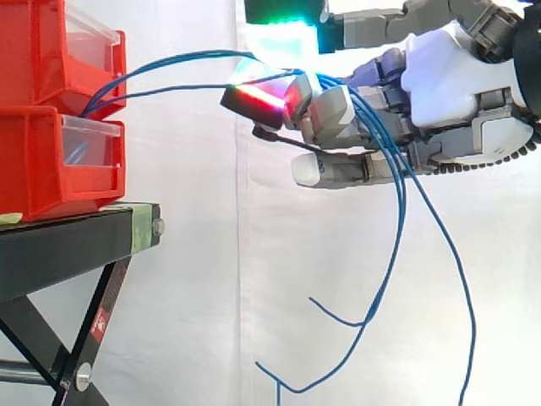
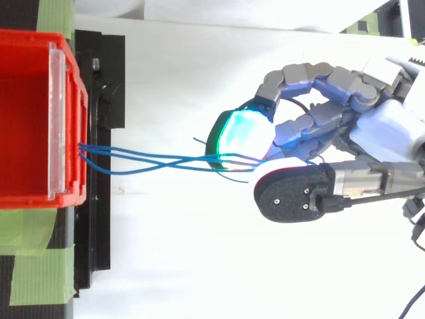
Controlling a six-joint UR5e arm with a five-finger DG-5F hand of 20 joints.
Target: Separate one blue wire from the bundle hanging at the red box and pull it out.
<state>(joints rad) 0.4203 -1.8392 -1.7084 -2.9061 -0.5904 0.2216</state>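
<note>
A bundle of thin blue wires point(image 1: 169, 63) runs from the gap between the two stacked red bins point(image 1: 51, 127) rightwards to my hand point(image 1: 456, 76). In the top view the wires point(image 2: 153, 159) leave the front edge of the red bin point(image 2: 66, 193) and cross, then pass under the green-glowing pad. My hand point(image 2: 392, 133) is level with the upper bin, well to its right, with its fingers curled round the wires. A red-glowing fingertip point(image 1: 258, 97) presses where the wires enter the hand. Behind the fingers the wires' loose ends point(image 1: 397, 254) hang down in long loops.
The red bins stand on a black stand point(image 1: 68, 245) with a crossed frame below. Green tape point(image 2: 40, 266) marks the stand's top near the bin. A white curtain hangs behind everything, and there is open space between the bins and my hand.
</note>
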